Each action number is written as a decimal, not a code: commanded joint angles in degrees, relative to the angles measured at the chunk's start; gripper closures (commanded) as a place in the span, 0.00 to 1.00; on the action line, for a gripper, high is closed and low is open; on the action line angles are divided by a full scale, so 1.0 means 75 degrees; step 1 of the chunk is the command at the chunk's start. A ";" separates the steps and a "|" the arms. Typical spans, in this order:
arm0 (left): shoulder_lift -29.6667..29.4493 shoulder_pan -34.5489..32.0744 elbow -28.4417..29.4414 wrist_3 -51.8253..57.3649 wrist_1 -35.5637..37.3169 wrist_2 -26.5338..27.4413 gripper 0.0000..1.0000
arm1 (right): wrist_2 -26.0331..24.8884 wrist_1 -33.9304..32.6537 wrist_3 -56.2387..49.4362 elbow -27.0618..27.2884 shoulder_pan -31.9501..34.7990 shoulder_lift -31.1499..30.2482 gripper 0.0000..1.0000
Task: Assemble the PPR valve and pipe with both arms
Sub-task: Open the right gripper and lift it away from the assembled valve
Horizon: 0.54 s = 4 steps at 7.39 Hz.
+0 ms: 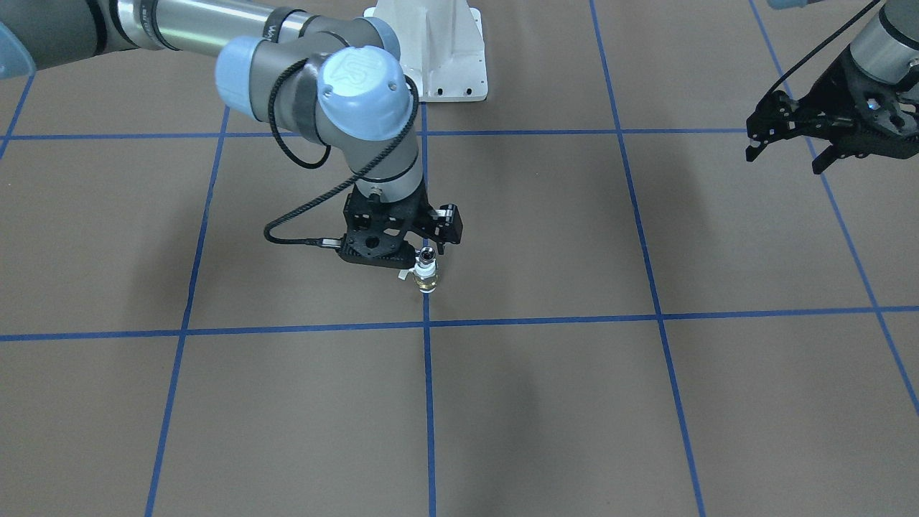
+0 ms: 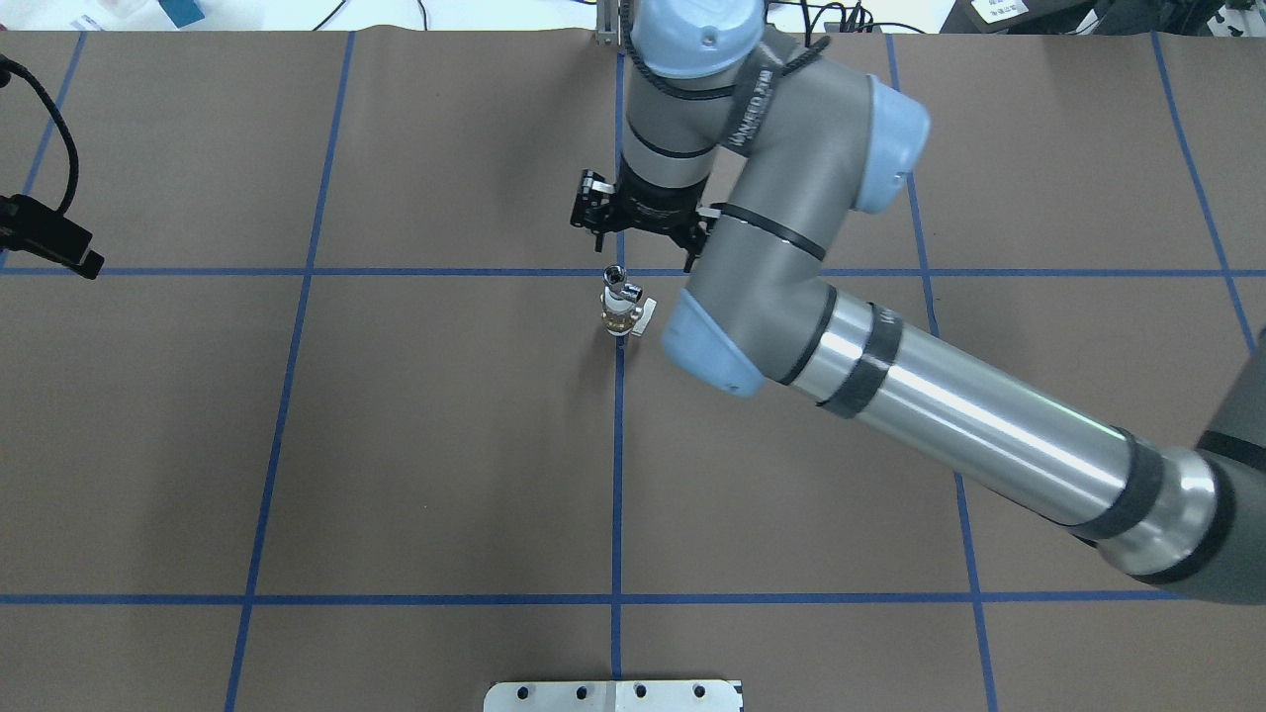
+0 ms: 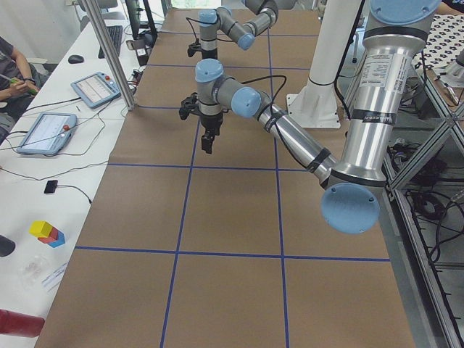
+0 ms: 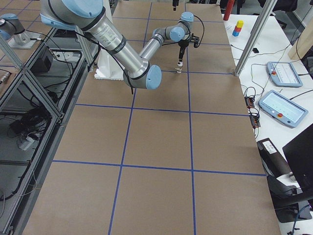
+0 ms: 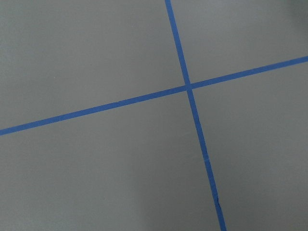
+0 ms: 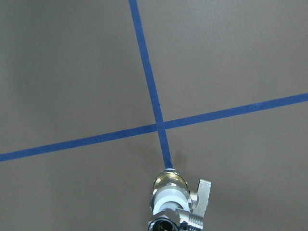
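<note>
Exterior front-facing view shows the right pincer point(image 1: 409, 240) open, holding nothing, just above the upright PPR valve point(image 1: 426, 276) on the bench point(image 1: 574, 402). The bent right arm point(image 1: 201, 29) has a blue cap point(image 1: 359, 79) that reads "UR". Left pincer point(image 1: 784, 159) hangs open, empty, far off; its wrist view shows only bench and blue lines point(image 5: 187, 86).
</note>
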 commanded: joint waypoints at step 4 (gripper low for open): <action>0.0215 -0.0166 -0.0052 0.0406 -0.0010 0.0004 0.01 | 0.0148 0.0212 -0.4225 0.3320 0.2131 -0.5258 0.00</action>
